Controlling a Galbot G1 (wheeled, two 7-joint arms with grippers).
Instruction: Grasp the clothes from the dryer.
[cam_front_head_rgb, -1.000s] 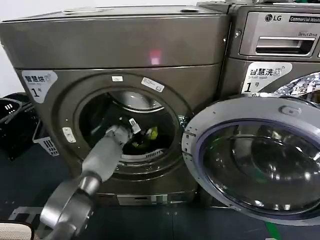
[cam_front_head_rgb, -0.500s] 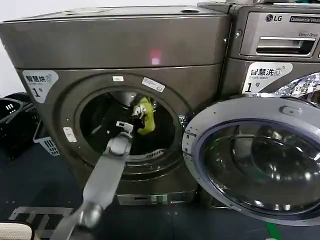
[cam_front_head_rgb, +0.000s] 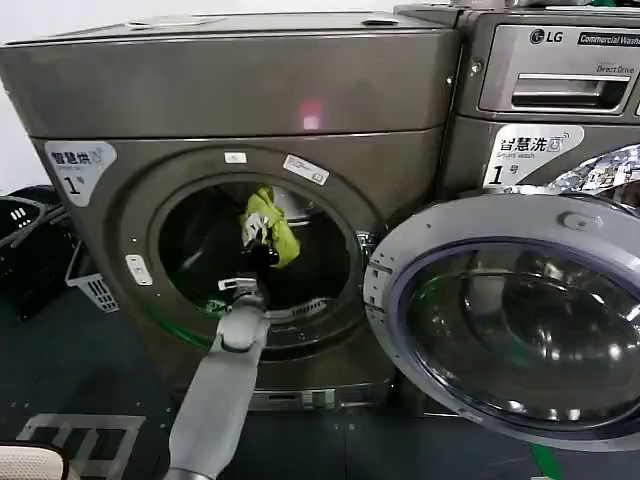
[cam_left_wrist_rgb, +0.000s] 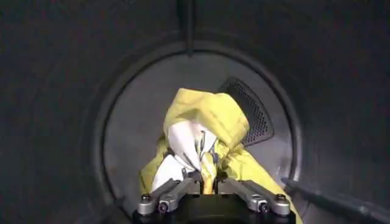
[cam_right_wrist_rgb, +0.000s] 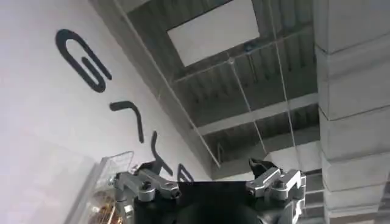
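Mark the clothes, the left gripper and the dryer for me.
clothes (cam_front_head_rgb: 272, 228): head view, hanging yellow-green fabric.
left gripper (cam_left_wrist_rgb: 208, 181): left wrist view, between fingertips pinching the cloth.
dryer (cam_front_head_rgb: 230, 90): head view, plain top panel.

An LG-branded washer (cam_front_head_rgb: 560, 90) stands at the right, bearing a white "1" sticker (cam_front_head_rgb: 530, 150). Black baskets (cam_front_head_rgb: 25, 245) and a white basket (cam_front_head_rgb: 95, 290) sit on the floor at the far left.

The left hand (cam_front_head_rgb: 262, 243) now sits nearer the mouth of the dryer (cam_front_head_rgb: 230, 110) than a second ago, when it reached low into the drum. The clothes (cam_front_head_rgb: 272, 226), then lying on the drum floor, now hang clamped in its fingers, lifted clear and shifted slightly leftward.
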